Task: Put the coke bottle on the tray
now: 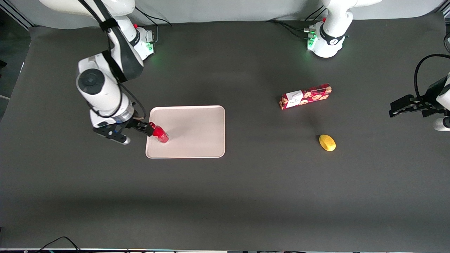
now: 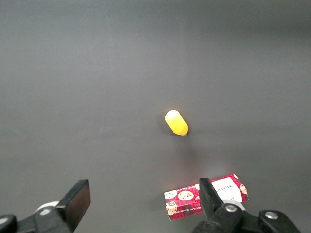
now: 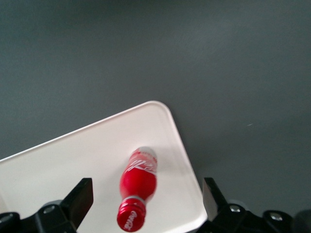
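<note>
The bottle (image 3: pixel 137 187) stands on the tray (image 3: pixel 73 160), close to the tray edge that faces the working arm and nearer the front camera than the tray's middle; the wrist view shows its cap (image 3: pixel 130 220) between the fingers, which are spread wide and clear of the bottle on both sides. The gripper (image 1: pixel 146 128) is therefore released and hangs above the cap, just over the tray rim (image 1: pixel 147 146). Judged from this, the placing step is complete and the retreat is in hand. The next move calls for a straight lift, with the fingers kept apart so that neither clips the cap and tips the bottle. Toward the parked arm's end of the tabletop (image 1: pixel 246 196) lie a yellow item (image 1: pixel 327 142) and, farther from the front camera, a cookie box (image 1: pixel 306 96); both are well apart from the tray.
</note>
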Action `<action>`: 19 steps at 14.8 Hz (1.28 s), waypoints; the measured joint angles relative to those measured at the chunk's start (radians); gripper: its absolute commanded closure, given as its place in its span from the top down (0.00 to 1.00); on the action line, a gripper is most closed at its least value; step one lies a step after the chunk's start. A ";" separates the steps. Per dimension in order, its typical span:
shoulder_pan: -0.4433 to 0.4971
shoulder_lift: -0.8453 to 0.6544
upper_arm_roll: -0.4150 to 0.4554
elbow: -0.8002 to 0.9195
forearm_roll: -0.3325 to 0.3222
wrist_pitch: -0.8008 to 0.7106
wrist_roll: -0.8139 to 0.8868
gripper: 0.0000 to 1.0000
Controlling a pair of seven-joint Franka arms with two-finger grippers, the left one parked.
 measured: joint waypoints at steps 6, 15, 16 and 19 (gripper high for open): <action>-0.051 -0.019 -0.143 0.153 0.051 -0.155 -0.296 1.00; -0.051 -0.147 -0.384 0.083 0.130 -0.220 -0.702 1.00; -0.052 -0.174 -0.391 0.071 0.130 -0.234 -0.748 1.00; -0.051 -0.235 -0.392 0.051 0.130 -0.272 -0.795 1.00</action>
